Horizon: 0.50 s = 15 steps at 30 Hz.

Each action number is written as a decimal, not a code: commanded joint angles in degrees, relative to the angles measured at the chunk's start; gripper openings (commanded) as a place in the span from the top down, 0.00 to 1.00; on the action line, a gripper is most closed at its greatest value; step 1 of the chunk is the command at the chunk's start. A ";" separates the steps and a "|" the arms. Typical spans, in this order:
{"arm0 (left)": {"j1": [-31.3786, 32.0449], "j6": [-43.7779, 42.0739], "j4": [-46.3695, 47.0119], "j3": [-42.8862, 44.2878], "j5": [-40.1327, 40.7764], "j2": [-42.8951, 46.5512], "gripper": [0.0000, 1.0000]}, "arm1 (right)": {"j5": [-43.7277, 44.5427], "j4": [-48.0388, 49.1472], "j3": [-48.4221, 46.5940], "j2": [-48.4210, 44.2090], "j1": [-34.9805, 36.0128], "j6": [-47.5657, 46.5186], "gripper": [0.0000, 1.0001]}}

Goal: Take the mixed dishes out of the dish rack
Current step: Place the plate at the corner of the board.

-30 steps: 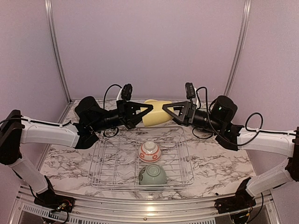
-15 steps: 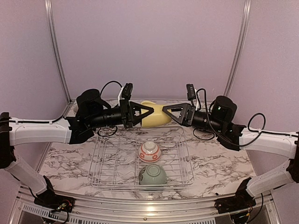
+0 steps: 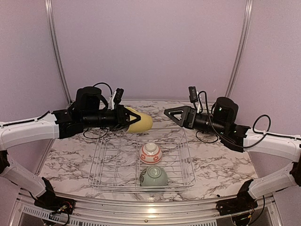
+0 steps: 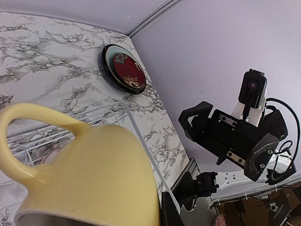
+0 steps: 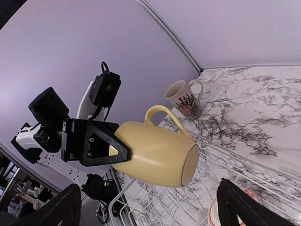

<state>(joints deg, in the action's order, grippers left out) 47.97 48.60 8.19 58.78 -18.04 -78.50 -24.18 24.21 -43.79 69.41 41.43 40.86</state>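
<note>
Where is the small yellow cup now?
Top view: the small yellow cup is held sideways by the left gripper, above the dish rack's far edge, left of centre.

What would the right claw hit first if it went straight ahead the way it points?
Most likely the small yellow ceramic cup, held sideways in the air by the left claw. It sits almost dead ahead of the open right claw, with a gap between them, though the depth alignment is unclear.

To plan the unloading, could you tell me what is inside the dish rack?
Two bowls sit in the dish rack: a white-and-red bowl and a pale green bowl. What lies under them is covered.
</note>
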 commanded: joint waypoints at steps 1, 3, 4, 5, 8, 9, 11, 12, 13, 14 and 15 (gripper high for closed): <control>-0.23 -10.71 -17.18 8.76 13.71 5.04 1.00 | 0.89 -2.29 -2.31 -0.68 -0.30 -1.46 0.03; -0.24 -13.32 -25.10 11.08 21.28 5.90 1.00 | 0.83 -2.33 -2.26 -0.59 -0.27 -1.51 0.03; -0.22 -14.49 -28.55 12.18 24.85 6.23 1.00 | 0.81 -2.33 -2.18 -0.59 -0.29 -1.54 0.03; -0.24 -15.40 -32.10 13.14 28.28 6.45 1.00 | 0.81 -2.46 -2.19 -0.59 -0.30 -1.53 0.03; -0.24 -17.43 -42.93 15.79 38.06 6.43 1.00 | 0.81 -2.63 -2.21 -0.59 -0.30 -1.75 0.03; -0.23 -17.62 -45.54 16.39 41.32 6.43 1.00 | 0.85 -2.57 -2.20 -0.51 -0.29 -1.91 0.03; -0.19 -17.79 -49.89 17.21 47.17 6.45 1.00 | 0.75 -2.58 -2.35 -0.29 -0.27 -1.97 0.04; -0.19 -17.77 -51.50 17.39 49.18 6.53 1.00 | 0.65 -2.60 -2.51 -0.12 -0.28 -2.01 0.04; -0.28 -17.75 -52.91 17.57 50.86 6.65 1.00 | 0.60 -2.53 -2.65 0.04 -0.28 -2.01 0.04; -0.36 -17.75 -54.05 17.73 52.26 6.78 1.00 | 0.43 -2.44 -2.71 0.23 -0.30 -1.85 0.04; -0.52 -17.72 -55.27 17.95 53.50 6.80 1.00 | 0.37 -2.37 -2.79 0.39 -0.26 -1.76 0.04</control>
<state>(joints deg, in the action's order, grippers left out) 47.92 33.30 -37.06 74.24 22.46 -73.06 -23.88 22.26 -44.01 69.41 41.43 39.99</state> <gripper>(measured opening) 0.088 0.964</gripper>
